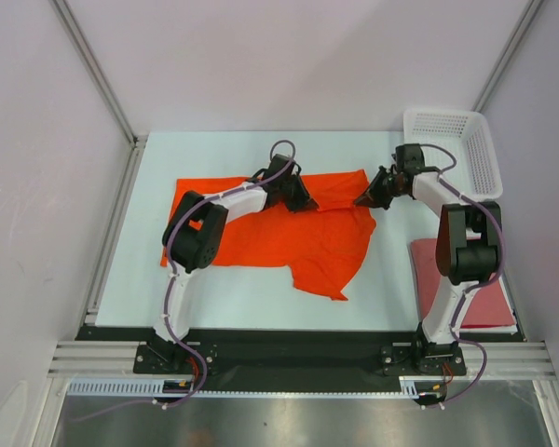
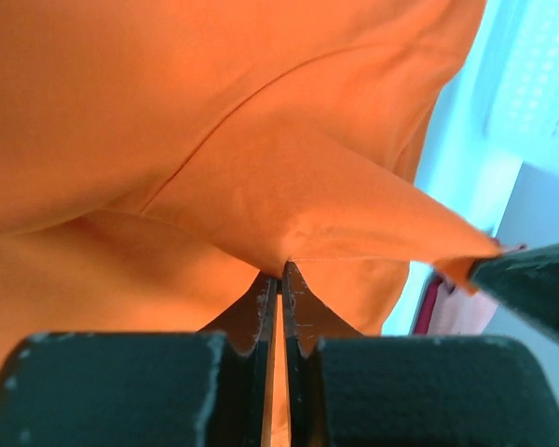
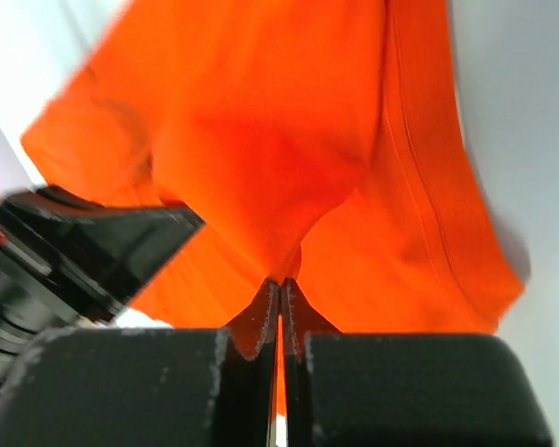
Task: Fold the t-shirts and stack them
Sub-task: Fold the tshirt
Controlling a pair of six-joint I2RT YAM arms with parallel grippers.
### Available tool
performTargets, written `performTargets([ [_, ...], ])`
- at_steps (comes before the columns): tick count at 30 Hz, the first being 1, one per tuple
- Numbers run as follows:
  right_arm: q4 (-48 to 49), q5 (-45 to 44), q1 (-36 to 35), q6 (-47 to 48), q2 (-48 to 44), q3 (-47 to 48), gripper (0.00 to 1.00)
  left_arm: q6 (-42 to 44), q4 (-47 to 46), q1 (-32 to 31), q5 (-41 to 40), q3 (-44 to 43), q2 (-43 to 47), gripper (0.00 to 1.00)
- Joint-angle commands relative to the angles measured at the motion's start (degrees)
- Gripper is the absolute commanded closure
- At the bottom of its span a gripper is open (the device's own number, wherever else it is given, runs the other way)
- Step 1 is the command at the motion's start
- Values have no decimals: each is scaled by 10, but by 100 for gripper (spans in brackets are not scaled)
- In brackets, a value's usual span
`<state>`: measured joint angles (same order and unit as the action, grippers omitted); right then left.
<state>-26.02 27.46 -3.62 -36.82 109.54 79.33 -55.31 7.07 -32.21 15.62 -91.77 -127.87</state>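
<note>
The bright orange t-shirt [image 1: 289, 237] lies spread and rumpled across the middle of the table. My left gripper [image 1: 303, 200] is shut on a fold of its cloth [image 2: 298, 196] near the far edge, jaws pinched tight. My right gripper [image 1: 366, 198] is shut on a fold near the shirt's right edge, where the cloth [image 3: 289, 140] bunches into the closed jaws. The dull brick-red t-shirt [image 1: 480, 289] lies flat at the near right, partly under the right arm.
A white lattice basket [image 1: 452, 149] stands at the far right corner. Metal frame rails run along the left edge [image 1: 112, 233] and the near edge [image 1: 289, 358] of the table.
</note>
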Motion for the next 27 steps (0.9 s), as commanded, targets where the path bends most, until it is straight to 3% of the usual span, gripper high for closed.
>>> performTargets([
  [1, -13, -3, -17, 5, -45, -47, 100, 33, 29, 8, 65, -18, 29, 92],
  [8, 5, -18, -38, 17, -91, -123, 100, 76, 60, 16, 85, 12, 53, 89],
  [17, 22, -30, -45, 20, -90, -142, 100, 101, 88, 38, 131, 41, 82, 91],
  [27, 20, -52, -61, 14, -89, -153, 100, 124, 102, 50, 176, 41, 61, 86],
])
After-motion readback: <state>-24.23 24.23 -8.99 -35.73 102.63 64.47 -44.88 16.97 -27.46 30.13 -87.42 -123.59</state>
